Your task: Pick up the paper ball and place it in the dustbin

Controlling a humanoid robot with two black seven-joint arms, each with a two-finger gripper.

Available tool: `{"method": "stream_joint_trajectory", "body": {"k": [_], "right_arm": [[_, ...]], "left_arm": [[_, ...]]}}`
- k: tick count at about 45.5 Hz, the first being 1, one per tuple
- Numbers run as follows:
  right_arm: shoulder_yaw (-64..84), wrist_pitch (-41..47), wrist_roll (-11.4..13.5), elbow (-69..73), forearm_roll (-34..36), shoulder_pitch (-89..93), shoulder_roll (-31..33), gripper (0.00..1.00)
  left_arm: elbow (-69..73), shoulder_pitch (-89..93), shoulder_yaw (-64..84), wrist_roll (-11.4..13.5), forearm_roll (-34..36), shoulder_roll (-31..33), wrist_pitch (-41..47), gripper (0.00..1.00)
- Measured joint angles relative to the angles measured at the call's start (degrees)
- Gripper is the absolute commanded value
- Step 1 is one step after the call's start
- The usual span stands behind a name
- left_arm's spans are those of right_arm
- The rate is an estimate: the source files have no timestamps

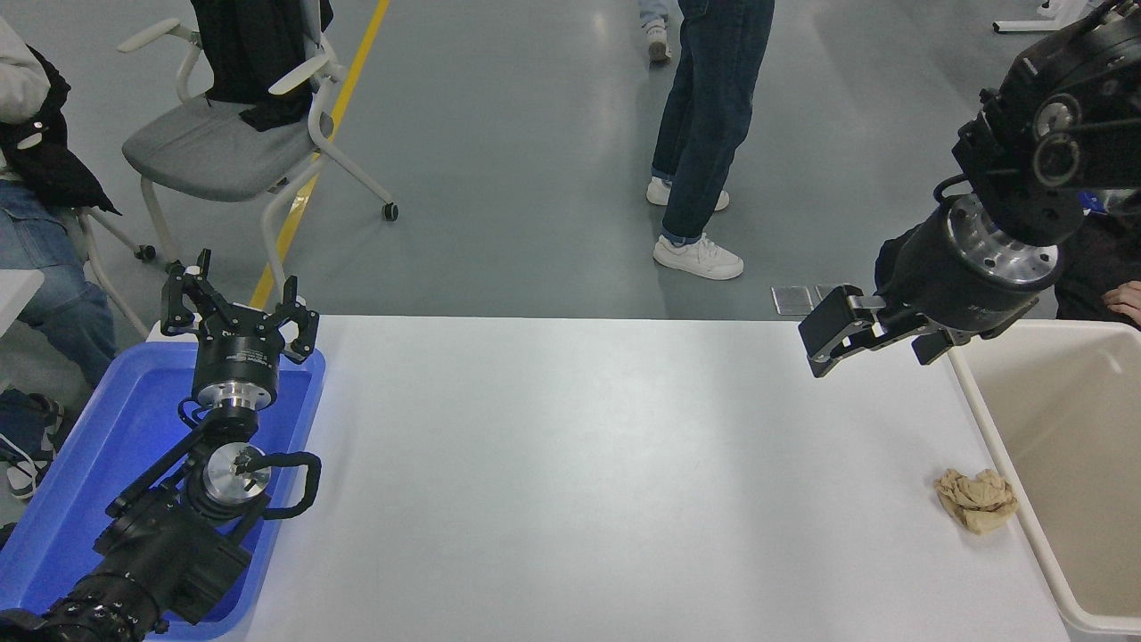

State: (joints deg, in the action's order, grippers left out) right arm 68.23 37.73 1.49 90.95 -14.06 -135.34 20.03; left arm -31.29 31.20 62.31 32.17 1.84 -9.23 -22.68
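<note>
The paper ball [976, 500], a small tan wrinkled wad, lies on the white table [588, 481] near its right edge, just left of the dustbin. The dustbin [1000, 446] is a large cream tub at the right edge of the picture, only partly in view. My right gripper [818, 341] hangs above the table's far right part, pointing left, well behind and above the paper ball; its fingers stand apart with nothing between them. My left gripper [239, 299] is parked at the lower left over the blue tray, open and empty.
A bright blue tray [62, 499] sits at the table's left end under the left arm. A person in jeans [704, 134] stands beyond the far edge. A grey chair [223, 143] and a seated person [36, 178] are at the upper left.
</note>
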Motion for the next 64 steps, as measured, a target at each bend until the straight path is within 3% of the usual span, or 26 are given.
{"method": "stream_joint_trajectory", "body": {"k": [26,48,64], "right_arm": [[-1.6,-5.1,0.0,-2.5,-2.4,7.3,0.4,1.00],[-6.4,-17.2,-0.4,-17.5,-27.7,34.3,18.6,1.00],[-26.8,-24.4,-0.5,-34.3,-34.8,64.6,23.0,1.00]], "left_arm": [[0.0,-0.1,0.0,0.3,0.0,0.1,0.0,0.99],[0.0,-0.1,0.0,0.2,0.0,0.1,0.0,0.99],[0.0,-0.1,0.0,0.2,0.0,0.1,0.0,0.99]]}}
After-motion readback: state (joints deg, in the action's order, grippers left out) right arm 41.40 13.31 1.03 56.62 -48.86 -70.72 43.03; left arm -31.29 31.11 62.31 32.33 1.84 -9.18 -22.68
